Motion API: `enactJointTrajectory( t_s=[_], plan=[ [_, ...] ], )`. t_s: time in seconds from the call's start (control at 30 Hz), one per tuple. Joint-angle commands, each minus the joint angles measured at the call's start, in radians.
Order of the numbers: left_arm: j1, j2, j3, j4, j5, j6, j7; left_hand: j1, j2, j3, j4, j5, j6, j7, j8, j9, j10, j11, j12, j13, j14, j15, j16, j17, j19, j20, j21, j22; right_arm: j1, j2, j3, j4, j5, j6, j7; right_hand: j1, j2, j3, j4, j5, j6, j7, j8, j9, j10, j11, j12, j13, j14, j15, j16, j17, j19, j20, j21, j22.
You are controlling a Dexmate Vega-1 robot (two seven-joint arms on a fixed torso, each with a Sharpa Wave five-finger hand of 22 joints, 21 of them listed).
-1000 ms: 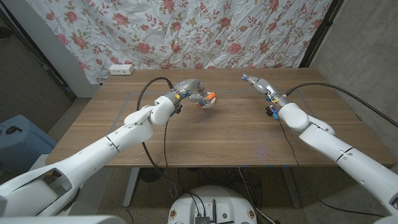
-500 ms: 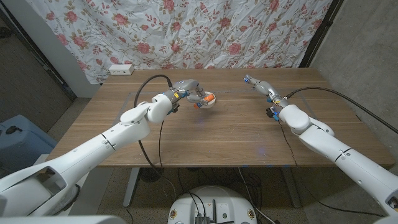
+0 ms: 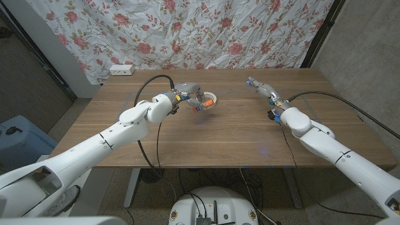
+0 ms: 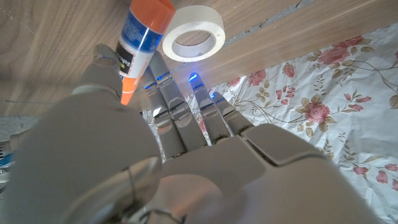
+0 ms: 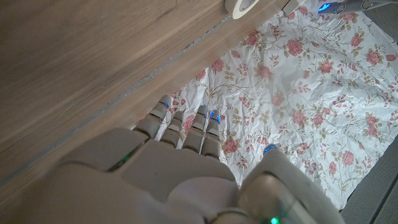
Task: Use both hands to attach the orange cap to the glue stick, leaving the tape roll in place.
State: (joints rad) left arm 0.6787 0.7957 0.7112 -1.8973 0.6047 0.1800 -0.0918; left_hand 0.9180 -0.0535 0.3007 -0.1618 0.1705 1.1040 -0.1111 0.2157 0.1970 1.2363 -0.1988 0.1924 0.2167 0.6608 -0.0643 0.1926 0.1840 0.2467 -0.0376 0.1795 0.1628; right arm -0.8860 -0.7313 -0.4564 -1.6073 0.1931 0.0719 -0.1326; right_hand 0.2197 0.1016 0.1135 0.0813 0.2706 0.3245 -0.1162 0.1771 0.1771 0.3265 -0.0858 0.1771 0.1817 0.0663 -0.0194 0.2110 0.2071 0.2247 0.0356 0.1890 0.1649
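Left hand (image 3: 187,94) holds the glue stick (image 4: 142,38), orange cap fitted, just beside the tape roll (image 3: 209,100) on the table (image 3: 237,131). Right hand (image 3: 261,87), well apart from the roll, holds nothing, fingers extended.

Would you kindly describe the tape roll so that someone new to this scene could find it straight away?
Start at the wooden table and look toward its far side, just in front of the flowered curtain, where the left hand reaches. The tape roll lies flat beside that hand. It is a white ring with an open centre, unlike the blue and orange glue stick next to it.
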Motion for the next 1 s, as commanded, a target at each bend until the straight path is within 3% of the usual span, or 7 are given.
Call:
enactJointTrajectory(
  t_s=[0.03, 0.63, 0.73, 1.0],
  plan=[
    [-0.006, 0.020, 0.009, -0.018, 0.057, -0.001, -0.067, 0.118, 0.106, -0.001, -0.003, 0.006, 0.048, -0.040, 0.005, 0.005, 0.020, -0.028, 0.006, 0.002, -0.007, -0.154, 0.003, 0.002, -0.007, -0.015, 0.003, 0.004, -0.001, 0.020, -0.004, 0.036, 0.036, 0.015, -0.005, -0.006, 0.001, -0.001, 0.003, -0.003, 0.001, 0.001, 0.006, 0.002, -0.003, 0.001, 0.004, 0.003, -0.001, -0.001, 0.001, 0.003, 0.003, 0.002, 0.000, 0.003],
    [-0.004, 0.033, 0.039, -0.049, 0.214, 0.020, -0.164, 0.104, 0.108, -0.007, 0.005, 0.007, 0.020, -0.045, -0.004, 0.006, -0.004, -0.027, 0.000, -0.003, -0.032, -0.148, -0.007, -0.003, -0.020, -0.015, 0.001, 0.004, -0.003, 0.074, 0.008, 0.120, 0.130, 0.087, 0.011, -0.009, 0.002, 0.000, 0.002, -0.002, 0.001, 0.002, 0.009, 0.002, -0.007, 0.006, 0.006, 0.003, 0.002, -0.001, 0.003, 0.003, 0.007, 0.001, 0.000, 0.003],
    [-0.008, 0.033, 0.053, -0.041, 0.244, 0.009, -0.180, 0.101, 0.108, -0.008, 0.006, 0.007, 0.018, -0.045, -0.005, 0.006, -0.009, -0.027, -0.001, -0.004, -0.036, -0.147, -0.008, -0.003, -0.022, -0.015, 0.001, 0.004, -0.004, 0.102, 0.017, 0.170, 0.175, 0.151, 0.039, -0.009, 0.003, 0.001, 0.001, -0.001, 0.002, 0.002, 0.010, 0.002, -0.006, 0.011, 0.007, 0.003, 0.009, -0.002, 0.006, 0.002, 0.013, 0.000, 0.002, 0.003],
    [0.007, 0.023, 0.052, -0.026, 0.275, 0.007, -0.175, 0.089, 0.112, -0.006, 0.012, 0.007, 0.015, -0.045, -0.004, 0.006, -0.019, -0.027, -0.002, -0.005, -0.041, -0.144, -0.010, -0.005, -0.024, -0.013, 0.001, 0.004, -0.005, 0.103, 0.027, 0.188, 0.222, 0.153, 0.066, -0.011, 0.007, 0.004, 0.001, -0.001, -0.006, 0.007, 0.008, 0.002, -0.016, 0.026, 0.005, 0.003, 0.014, -0.002, 0.007, 0.002, 0.020, -0.005, 0.003, 0.003]
  ],
)
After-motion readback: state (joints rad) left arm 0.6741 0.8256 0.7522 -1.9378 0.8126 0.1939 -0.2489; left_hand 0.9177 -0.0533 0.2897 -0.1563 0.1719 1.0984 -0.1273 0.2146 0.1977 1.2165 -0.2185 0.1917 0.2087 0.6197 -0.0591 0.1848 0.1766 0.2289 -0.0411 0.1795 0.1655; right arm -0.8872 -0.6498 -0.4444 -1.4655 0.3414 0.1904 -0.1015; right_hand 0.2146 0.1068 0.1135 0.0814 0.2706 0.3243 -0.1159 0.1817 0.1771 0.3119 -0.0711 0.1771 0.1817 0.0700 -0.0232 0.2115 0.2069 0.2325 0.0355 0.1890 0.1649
